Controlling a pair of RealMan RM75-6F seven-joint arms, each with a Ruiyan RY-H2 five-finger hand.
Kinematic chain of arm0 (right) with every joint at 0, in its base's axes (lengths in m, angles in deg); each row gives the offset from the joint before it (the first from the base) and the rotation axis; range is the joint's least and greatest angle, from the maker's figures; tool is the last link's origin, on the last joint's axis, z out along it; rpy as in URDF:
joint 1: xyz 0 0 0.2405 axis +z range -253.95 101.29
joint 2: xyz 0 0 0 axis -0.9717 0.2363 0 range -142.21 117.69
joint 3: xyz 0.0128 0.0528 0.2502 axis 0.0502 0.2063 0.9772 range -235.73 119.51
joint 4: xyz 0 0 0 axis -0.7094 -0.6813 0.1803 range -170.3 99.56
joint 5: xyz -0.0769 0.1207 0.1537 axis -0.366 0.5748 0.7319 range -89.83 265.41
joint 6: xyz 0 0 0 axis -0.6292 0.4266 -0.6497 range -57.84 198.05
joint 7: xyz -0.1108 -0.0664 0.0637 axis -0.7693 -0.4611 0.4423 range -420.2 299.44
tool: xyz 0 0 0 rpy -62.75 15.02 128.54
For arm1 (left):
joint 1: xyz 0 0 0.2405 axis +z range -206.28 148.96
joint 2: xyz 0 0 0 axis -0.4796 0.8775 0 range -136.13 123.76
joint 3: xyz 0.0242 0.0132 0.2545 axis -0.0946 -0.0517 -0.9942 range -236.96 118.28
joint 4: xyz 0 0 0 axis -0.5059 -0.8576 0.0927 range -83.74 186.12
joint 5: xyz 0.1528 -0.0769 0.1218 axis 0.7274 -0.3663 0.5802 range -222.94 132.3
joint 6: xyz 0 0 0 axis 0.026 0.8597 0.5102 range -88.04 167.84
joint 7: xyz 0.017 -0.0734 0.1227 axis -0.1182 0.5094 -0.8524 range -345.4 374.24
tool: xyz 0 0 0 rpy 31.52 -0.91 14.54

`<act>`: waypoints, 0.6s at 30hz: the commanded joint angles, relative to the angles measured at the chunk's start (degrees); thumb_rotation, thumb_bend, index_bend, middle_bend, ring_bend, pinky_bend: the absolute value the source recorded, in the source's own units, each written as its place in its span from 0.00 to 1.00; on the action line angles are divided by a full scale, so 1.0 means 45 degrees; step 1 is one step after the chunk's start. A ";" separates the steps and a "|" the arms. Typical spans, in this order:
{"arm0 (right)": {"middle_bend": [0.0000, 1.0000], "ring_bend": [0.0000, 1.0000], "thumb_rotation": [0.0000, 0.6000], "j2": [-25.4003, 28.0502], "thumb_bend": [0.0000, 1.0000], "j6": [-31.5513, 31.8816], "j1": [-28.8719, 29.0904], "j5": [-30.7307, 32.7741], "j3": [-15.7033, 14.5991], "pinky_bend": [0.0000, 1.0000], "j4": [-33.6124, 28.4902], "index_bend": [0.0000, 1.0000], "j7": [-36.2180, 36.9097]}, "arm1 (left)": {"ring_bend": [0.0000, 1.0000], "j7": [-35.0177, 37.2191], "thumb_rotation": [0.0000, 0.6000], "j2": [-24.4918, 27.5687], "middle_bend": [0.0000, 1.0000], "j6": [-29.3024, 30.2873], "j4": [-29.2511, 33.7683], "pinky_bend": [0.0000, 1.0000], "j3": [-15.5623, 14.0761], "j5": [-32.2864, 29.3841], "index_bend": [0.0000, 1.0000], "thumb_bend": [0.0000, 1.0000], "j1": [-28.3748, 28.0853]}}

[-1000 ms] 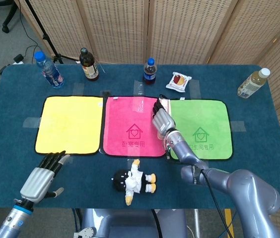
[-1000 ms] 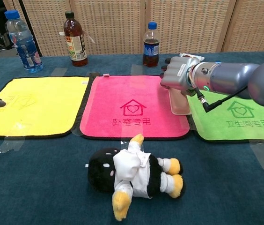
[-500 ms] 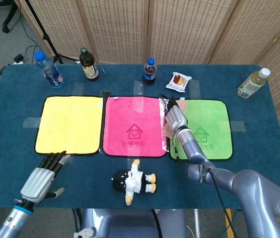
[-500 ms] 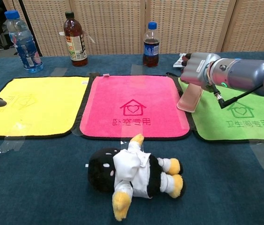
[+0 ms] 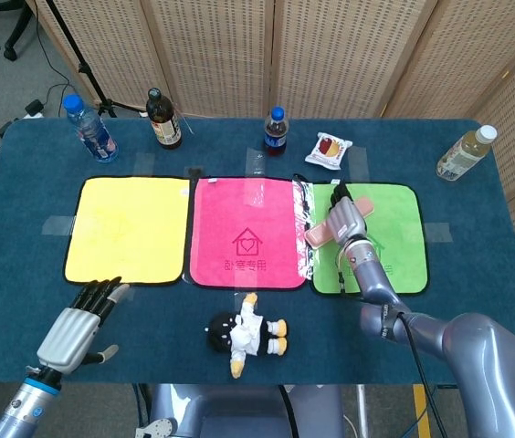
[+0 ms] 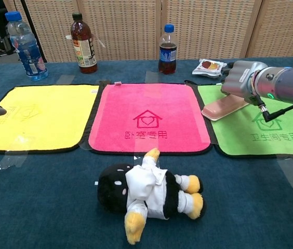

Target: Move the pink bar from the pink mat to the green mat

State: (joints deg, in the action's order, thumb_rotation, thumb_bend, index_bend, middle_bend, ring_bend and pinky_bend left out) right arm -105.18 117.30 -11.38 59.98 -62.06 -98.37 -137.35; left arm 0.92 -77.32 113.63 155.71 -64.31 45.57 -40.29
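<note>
1. The green mat [image 5: 390, 239] is mostly bare, so there's plenty of room on it right of the right hand [image 5: 344, 217] and its pink bar [image 6: 223, 107].
2. A snack packet [image 5: 329, 149] and cola bottle [image 5: 276, 131] stand just behind the mats, crowding the far edge.
3. The plush penguin [image 6: 149, 192] lies in front of the pink mat [image 5: 244, 234], blocking a low pass there.
4. A tea bottle [image 5: 465, 152] stands well off to the far right.

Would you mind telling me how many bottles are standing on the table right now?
4. A blue-capped water bottle at the far left, a dark brown bottle beside it, a cola bottle behind the pink mat, and a pale drink bottle at the far right edge.
</note>
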 commanded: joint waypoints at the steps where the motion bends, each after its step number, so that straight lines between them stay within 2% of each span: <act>1: 0.13 0.00 1.00 0.0162 0.57 0.0148 -0.0151 0.0138 -0.0132 0.01 -0.0286 0.24 -0.0020 | 0.00 0.0025 1.00 0.0008 0.00 -0.0010 0.0001 0.02 0.0004 -0.0016 0.03 0.18 -0.0005; 18: 0.13 0.00 1.00 0.1546 0.57 0.1489 -0.0572 0.0392 -0.0608 0.01 -0.2700 0.24 -0.0202 | 0.00 0.0281 1.00 0.0091 0.00 0.0021 0.0076 0.02 -0.0019 0.0142 0.03 0.18 -0.0048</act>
State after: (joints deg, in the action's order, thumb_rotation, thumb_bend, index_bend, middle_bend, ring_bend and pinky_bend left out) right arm -98.58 123.62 -13.79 61.53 -64.63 -110.09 -138.14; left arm 2.16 -76.93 113.69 156.02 -64.38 46.19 -40.52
